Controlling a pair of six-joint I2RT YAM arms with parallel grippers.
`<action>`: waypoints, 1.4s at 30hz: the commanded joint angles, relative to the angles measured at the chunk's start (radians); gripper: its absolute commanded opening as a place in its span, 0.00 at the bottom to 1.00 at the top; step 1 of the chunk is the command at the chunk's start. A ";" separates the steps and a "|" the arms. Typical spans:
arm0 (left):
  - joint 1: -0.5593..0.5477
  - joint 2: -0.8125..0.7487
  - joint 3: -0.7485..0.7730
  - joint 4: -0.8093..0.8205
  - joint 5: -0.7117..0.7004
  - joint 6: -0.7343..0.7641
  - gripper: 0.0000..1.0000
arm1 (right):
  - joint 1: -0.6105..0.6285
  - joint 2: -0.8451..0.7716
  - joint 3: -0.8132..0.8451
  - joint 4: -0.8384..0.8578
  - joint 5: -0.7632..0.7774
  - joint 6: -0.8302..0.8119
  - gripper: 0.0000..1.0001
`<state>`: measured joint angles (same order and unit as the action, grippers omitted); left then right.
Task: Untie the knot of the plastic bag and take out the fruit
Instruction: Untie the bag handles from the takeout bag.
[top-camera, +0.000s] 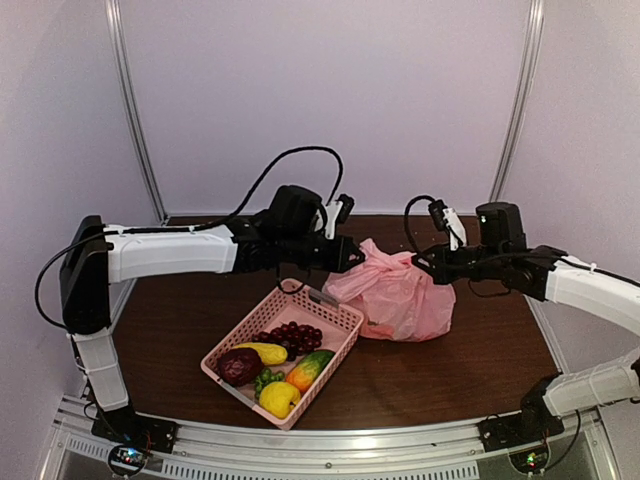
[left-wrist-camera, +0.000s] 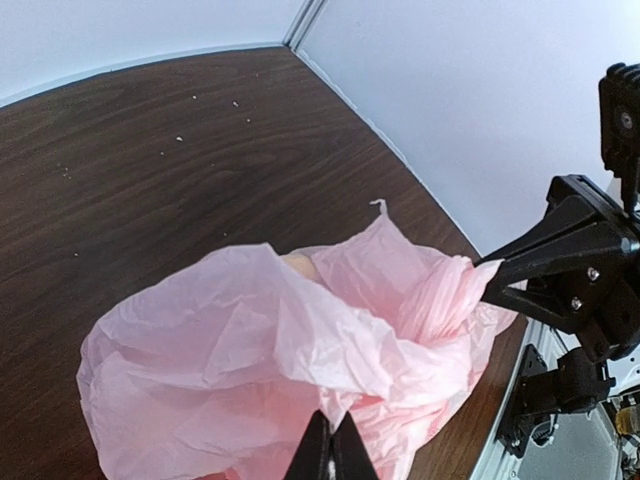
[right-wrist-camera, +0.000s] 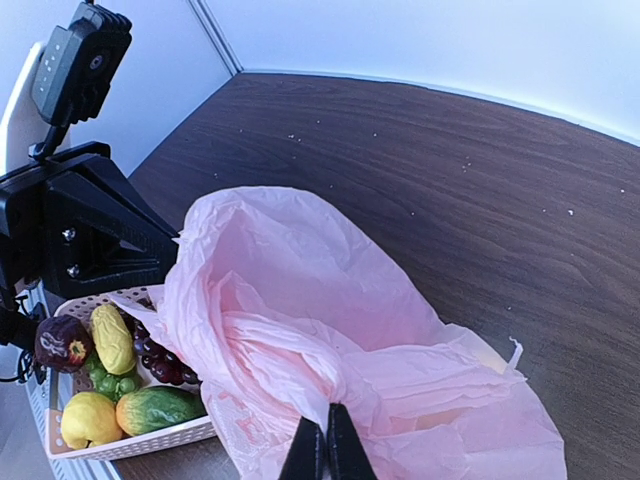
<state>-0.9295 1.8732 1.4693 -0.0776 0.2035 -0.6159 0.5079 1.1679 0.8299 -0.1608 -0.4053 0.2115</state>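
I have my left gripper (top-camera: 355, 255) and right gripper (top-camera: 418, 262) both clamped on the bag (top-camera: 400, 300) to open its top; next I should pull apart gently.

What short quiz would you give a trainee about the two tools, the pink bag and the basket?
1. True or false: the left tool and the right tool are both shut on the plastic bag.
2. Choose: the basket stands A) behind the bag, B) nearer the arm bases, on the left arm's side, C) on the bag.
3. Fill in: the dark red bunch in the basket is ___.
Key: 1 true; 2 B; 3 grapes.
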 joint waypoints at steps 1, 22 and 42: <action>0.018 -0.029 -0.020 0.002 -0.069 -0.004 0.00 | -0.011 -0.044 -0.053 0.043 0.079 0.039 0.00; 0.017 -0.147 -0.096 0.015 -0.101 0.123 0.41 | -0.012 -0.045 -0.115 0.105 0.024 0.086 0.00; -0.086 0.006 0.060 -0.050 -0.091 0.166 0.56 | -0.012 -0.039 -0.097 0.097 0.009 0.089 0.00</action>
<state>-1.0100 1.8359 1.4887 -0.0921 0.1150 -0.4320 0.5034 1.1309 0.7116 -0.0708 -0.3885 0.2955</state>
